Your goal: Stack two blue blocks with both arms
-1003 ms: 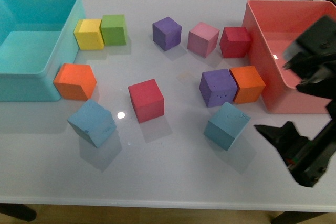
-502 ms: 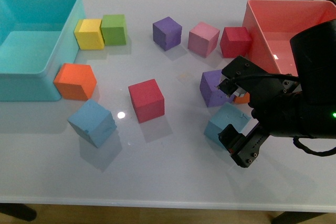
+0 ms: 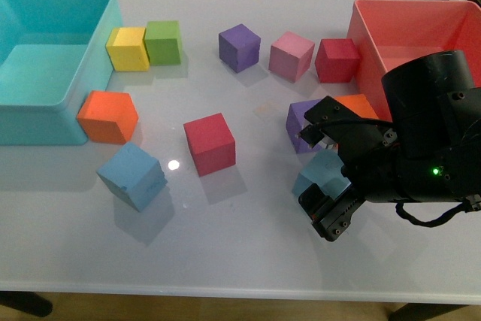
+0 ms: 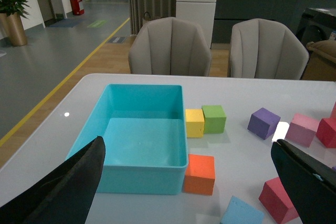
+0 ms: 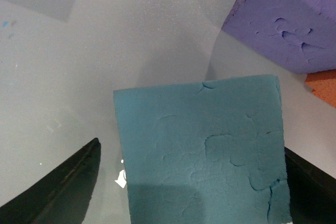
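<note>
**Stacking not yet begun: the right gripper straddles one blue block**

Both cubes sit on the table (image 3: 248, 261), well apart: the left blue block (image 3: 132, 175) near-left, the right blue block (image 3: 317, 174) near-right, just in front of a purple cube (image 3: 304, 122). The right gripper (image 3: 325, 173) brackets the right blue block with jaws spread, a gap showing beside it, nothing clamped. The left gripper (image 4: 184, 192) hangs wide open and empty. Grasping, lifting and placing all seem to remain.
</note>
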You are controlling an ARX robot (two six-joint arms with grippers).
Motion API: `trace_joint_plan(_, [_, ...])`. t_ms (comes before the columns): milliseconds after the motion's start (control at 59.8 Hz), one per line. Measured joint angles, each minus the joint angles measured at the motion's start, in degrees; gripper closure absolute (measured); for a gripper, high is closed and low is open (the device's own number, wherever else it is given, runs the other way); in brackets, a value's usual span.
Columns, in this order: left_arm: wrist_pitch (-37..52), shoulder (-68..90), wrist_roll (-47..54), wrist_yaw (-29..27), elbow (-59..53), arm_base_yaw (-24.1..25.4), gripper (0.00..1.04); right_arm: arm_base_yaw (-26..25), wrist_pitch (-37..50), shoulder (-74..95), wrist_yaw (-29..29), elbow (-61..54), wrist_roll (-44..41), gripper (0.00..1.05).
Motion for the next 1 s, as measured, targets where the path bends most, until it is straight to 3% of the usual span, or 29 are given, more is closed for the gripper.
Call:
trace_joint_plan(134, [0.00, 0.00, 0.00, 0.00, 0.00, 0.00, 0.09, -0.09, 0.46, -0.96, -0.13, -1.22, 0.07, 0.47])
trace_joint_plan(284, [0.00, 0.00, 0.00, 0.00, 0.00, 0.00, 0.09, -0.61, -0.09, -6.25, -2.19, -4.66, -0.15, 0.55])
trace_joint_plan(568, [0.00, 0.00, 0.00, 0.00, 0.00, 0.00, 0.09, 0.72, -4.90, -16.72, -4.57, 1.51, 5.49, 0.60])
trace_joint_plan(1003, [0.00, 0.00, 0.00, 0.00, 0.00, 0.00, 0.09, 6.32, -18.03, 6.40, 2.95, 35.04, 10.43, 0.61])
